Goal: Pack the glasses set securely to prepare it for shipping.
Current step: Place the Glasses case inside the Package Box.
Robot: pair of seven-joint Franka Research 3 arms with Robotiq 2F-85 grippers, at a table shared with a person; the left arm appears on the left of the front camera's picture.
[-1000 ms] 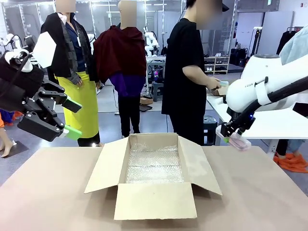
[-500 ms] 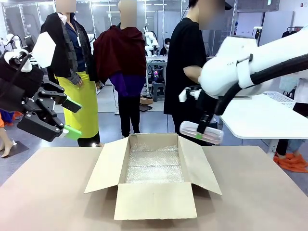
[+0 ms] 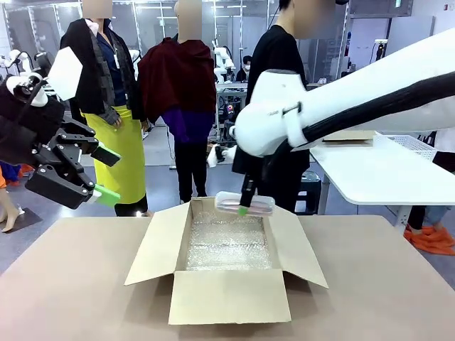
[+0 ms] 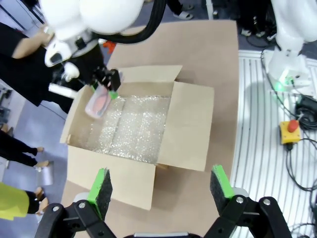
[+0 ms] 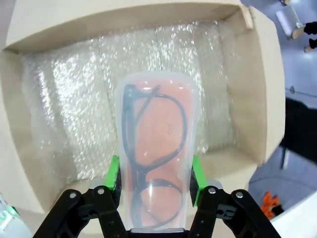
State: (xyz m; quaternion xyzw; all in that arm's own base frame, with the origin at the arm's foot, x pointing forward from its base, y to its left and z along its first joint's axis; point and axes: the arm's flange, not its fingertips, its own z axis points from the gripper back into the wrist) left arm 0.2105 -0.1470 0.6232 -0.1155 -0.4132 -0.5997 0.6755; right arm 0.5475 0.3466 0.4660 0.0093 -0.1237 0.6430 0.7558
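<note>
My right gripper (image 3: 244, 208) is shut on a pale pink glasses case (image 3: 245, 204) with a clear top, and dark spectacles show inside it (image 5: 157, 148). The case hangs flat just above the far rim of the open cardboard box (image 3: 227, 295). From the right wrist, the case sits over the bubble wrap (image 5: 74, 99) lining the box floor. The left wrist view shows the same case (image 4: 98, 102) held over the box's far corner. My left gripper (image 3: 105, 172) hovers open and holds nothing, high at the left, well away from the box.
The box (image 4: 184, 126) stands mid-table with its flaps spread outward. A person in black (image 3: 277, 114) stands behind the table's far edge. A white side table (image 3: 384, 170) is at the right. Bare tabletop (image 3: 384, 284) lies on both sides of the box.
My right arm has swung left from beside the white side table, carrying the pink case to just above the box's far rim. The left arm has stayed still.
</note>
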